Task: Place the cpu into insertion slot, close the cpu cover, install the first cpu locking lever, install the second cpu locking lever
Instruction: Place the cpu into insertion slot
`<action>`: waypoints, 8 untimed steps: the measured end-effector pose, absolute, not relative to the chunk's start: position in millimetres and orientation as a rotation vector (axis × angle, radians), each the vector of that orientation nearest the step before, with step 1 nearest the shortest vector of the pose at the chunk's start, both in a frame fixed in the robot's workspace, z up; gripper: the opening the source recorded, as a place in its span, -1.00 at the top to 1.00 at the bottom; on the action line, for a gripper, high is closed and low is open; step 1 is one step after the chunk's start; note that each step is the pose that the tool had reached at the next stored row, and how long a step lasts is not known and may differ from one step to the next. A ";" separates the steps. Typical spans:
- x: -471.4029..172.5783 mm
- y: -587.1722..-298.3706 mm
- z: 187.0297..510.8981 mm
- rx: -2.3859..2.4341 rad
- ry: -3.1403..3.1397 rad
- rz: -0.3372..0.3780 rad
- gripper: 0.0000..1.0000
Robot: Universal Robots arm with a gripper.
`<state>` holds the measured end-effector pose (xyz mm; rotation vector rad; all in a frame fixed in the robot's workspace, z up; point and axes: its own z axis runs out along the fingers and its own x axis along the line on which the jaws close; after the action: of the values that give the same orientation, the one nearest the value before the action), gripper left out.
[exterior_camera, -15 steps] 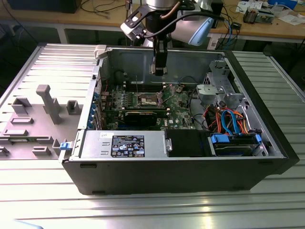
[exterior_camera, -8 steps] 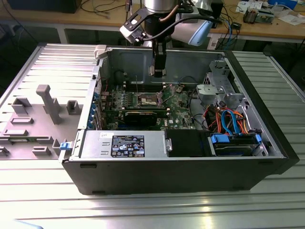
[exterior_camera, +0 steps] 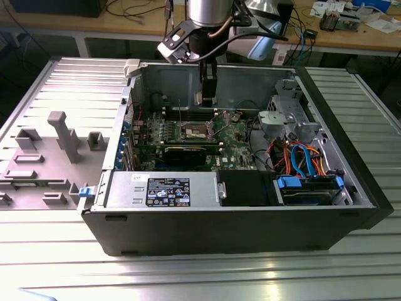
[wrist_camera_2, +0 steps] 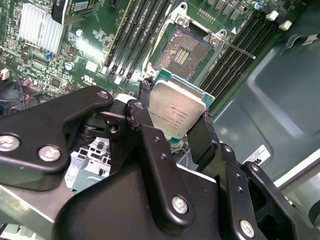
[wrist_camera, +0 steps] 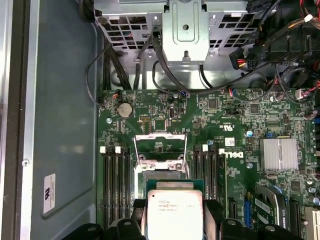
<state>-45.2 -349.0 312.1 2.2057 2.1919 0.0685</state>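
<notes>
The cpu (wrist_camera_2: 177, 111), silver top showing, is pinched at two opposite edges between the black fingers (wrist_camera_2: 200, 136) of the gripper (exterior_camera: 207, 100), which hangs in the upper middle of the exterior view over the green motherboard (exterior_camera: 235, 132), near the uncovered insertion slot (wrist_camera_2: 182, 52) inside the open computer case (exterior_camera: 250, 229).

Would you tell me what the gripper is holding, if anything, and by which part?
The gripper holds the cpu, pinched by two opposite edges.

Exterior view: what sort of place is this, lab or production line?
Probably a robotics lab bench: an opened computer case on a ribbed metal table, cable-strewn wooden workbench behind, gripper holding the cpu.
</notes>
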 end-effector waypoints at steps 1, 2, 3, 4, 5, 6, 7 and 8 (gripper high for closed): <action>-45.2 -349.0 310.6 2.206 2.192 0.068 -0.08; -45.2 -349.0 309.2 2.206 2.192 0.068 -0.08; -45.2 -349.1 307.2 2.206 2.192 0.068 -0.08; -45.2 -349.1 306.0 2.206 2.192 0.068 -0.08; -45.2 -349.0 304.3 2.206 2.192 0.068 -0.08; -45.2 -349.0 301.9 2.206 2.192 0.068 -0.08; -45.2 -349.0 299.5 2.206 2.192 0.068 -0.08; -45.2 -349.0 297.3 2.206 2.192 0.068 -0.08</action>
<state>-45.2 -349.0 297.3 2.2057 2.1919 0.0683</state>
